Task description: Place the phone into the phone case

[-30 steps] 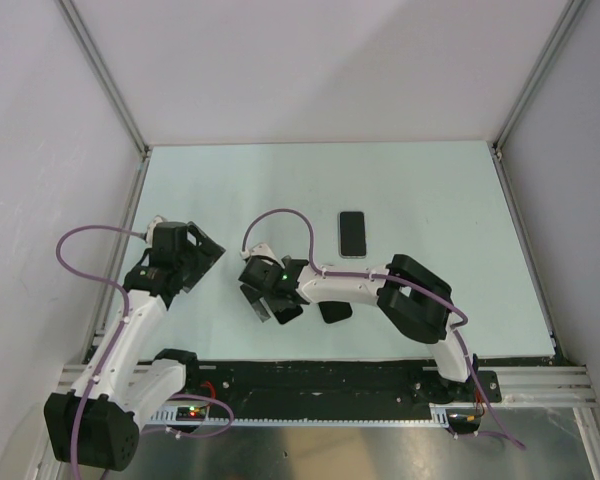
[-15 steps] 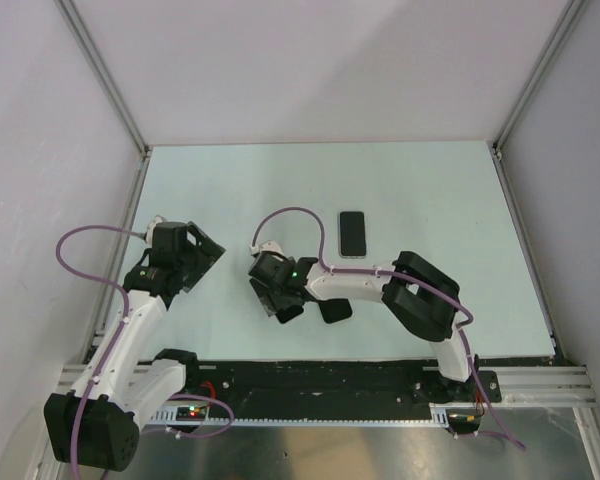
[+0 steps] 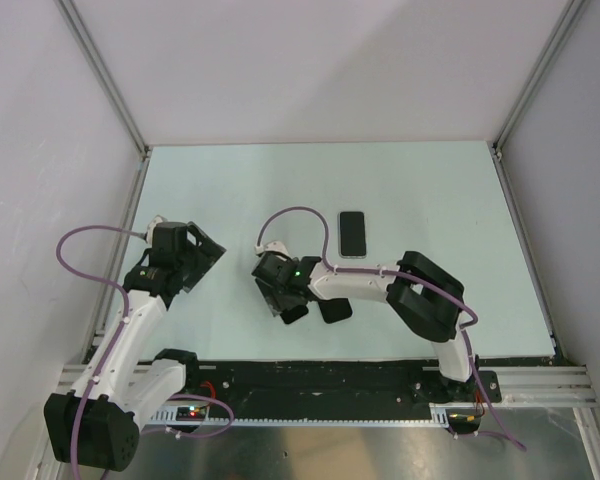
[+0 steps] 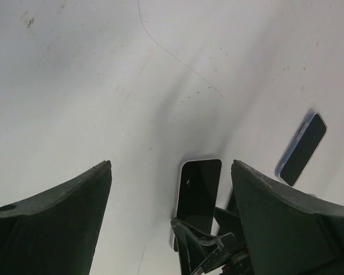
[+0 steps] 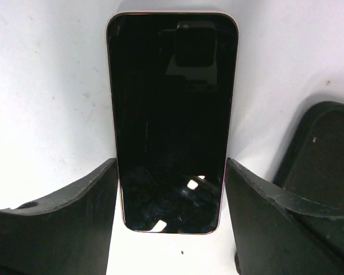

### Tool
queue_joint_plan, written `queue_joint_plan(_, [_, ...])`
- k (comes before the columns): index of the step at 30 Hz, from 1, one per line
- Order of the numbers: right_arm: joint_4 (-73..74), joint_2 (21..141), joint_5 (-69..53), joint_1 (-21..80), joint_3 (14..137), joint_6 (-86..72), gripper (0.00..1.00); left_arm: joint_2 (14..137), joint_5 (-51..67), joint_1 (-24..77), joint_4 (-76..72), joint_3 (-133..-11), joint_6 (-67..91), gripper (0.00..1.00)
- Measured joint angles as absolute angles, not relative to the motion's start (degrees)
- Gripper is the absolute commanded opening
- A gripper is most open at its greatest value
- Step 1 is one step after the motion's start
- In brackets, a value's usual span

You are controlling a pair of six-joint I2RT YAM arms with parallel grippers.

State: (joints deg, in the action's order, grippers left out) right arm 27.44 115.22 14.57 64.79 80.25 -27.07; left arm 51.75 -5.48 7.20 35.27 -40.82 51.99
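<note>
The pale, faintly green worktop [image 3: 440,200] is carrying a few flat things. A phone [image 5: 172,114] is lying face up on it, its black screen catching reflections and its pale rim showing all round; the top view is not showing it clearly. Near its right edge in the right wrist view, with a strip of bare surface between, a matte black piece [image 5: 327,149] with a rounded corner is sitting; what it is cannot be told. Well apart from the phone, toward the middle of the worktop, a phone-shaped slab [image 3: 352,233] is lying flat, dark-faced with a pale bluish edge. Fine scuffs and a thin curved line are marking the bare surface.
</note>
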Motion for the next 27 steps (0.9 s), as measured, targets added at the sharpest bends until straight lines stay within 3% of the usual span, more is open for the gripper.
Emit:
queue_joint_plan(20, [32.88,108.86,15.09,62.43,79.59,-27.20,0.34,52.01,-3.77,7.22,34.65,-38.17,52.01,0.89])
queue_joint_plan(27, [33.71,101.34,16.05,60.90,74.65,-28.95,0.34,55.18,-4.36,10.48,33.52,-38.61,52.99,0.85])
